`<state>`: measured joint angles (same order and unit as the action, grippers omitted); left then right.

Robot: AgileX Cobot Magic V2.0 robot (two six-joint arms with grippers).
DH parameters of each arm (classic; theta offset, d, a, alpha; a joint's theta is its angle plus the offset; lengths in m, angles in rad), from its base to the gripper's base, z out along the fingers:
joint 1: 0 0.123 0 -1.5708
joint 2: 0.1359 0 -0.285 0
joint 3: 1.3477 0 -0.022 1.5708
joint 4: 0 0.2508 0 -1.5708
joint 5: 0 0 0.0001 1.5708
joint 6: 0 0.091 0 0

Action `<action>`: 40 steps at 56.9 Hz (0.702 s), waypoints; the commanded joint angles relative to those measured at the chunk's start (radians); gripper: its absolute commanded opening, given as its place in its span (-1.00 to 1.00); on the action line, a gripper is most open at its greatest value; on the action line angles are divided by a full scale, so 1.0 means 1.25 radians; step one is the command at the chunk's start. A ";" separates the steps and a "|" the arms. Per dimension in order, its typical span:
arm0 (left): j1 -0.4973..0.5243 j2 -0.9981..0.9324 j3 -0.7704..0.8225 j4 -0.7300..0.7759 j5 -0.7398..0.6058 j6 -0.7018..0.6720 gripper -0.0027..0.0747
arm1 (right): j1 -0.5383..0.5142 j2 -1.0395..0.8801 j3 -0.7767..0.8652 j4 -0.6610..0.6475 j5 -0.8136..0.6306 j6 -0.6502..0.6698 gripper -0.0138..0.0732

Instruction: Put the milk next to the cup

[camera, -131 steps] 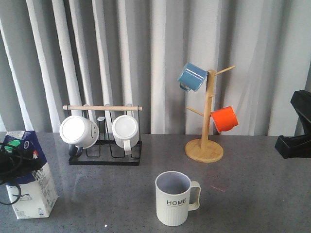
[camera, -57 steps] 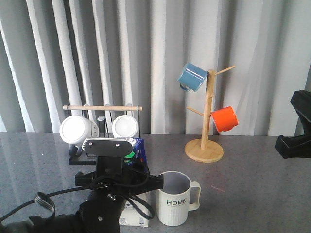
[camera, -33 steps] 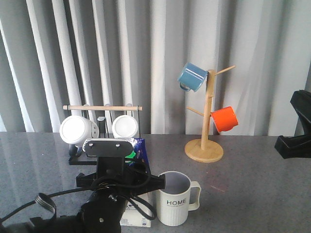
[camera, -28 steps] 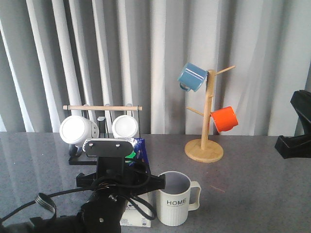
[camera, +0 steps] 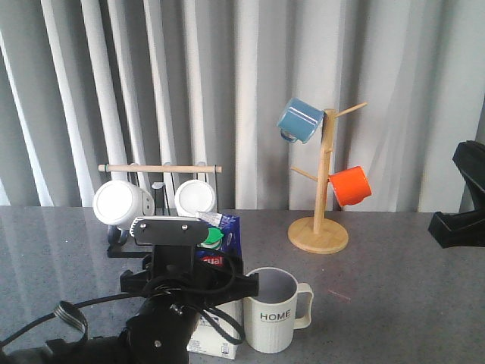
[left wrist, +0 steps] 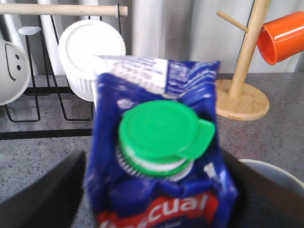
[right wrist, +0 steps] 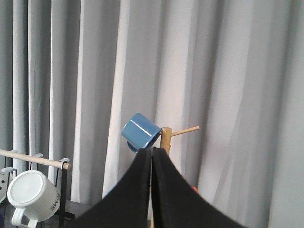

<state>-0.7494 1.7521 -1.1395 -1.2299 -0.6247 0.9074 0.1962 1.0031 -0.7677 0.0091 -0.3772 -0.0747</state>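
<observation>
The milk (camera: 224, 235), a blue-and-white carton with a green cap and red banner, stands on the grey table just left of the cup (camera: 270, 311), a ribbed pale mug lettered "HOME". My left gripper (camera: 198, 284) is around the carton, mostly hidden behind its own wrist. In the left wrist view the milk (left wrist: 156, 190) fills the space between the two dark fingers (left wrist: 42, 194), which are opening; the cup's rim (left wrist: 278, 168) shows beside it. My right gripper (right wrist: 152, 151) is shut and empty, raised at the far right (camera: 458, 205).
A black wire rack (camera: 163, 246) with white mugs (camera: 121, 205) stands behind the carton. A wooden mug tree (camera: 322, 227) holds a blue mug (camera: 298, 120) and an orange mug (camera: 350, 186) at the back right. A grey curtain hangs behind.
My left arm has carried the milk from the table's left edge to beside the cup. In the last half second the carton's top shifted right, showing its cap. The right arm has not moved.
</observation>
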 commanded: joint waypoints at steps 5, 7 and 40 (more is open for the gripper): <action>-0.008 -0.073 -0.025 0.030 -0.019 0.020 0.97 | -0.003 -0.011 -0.025 -0.001 -0.057 -0.004 -0.70; -0.008 -0.087 -0.025 0.030 -0.019 0.020 0.96 | -0.003 -0.011 -0.025 -0.001 -0.057 -0.004 -0.70; -0.007 -0.371 -0.022 0.072 -0.009 0.061 -0.95 | -0.003 -0.011 -0.025 -0.001 -0.057 -0.004 -0.70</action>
<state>-0.7538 1.3366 -1.1395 -1.1718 -0.5803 0.9777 0.1962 1.0031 -0.7677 0.0091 -0.3772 -0.0747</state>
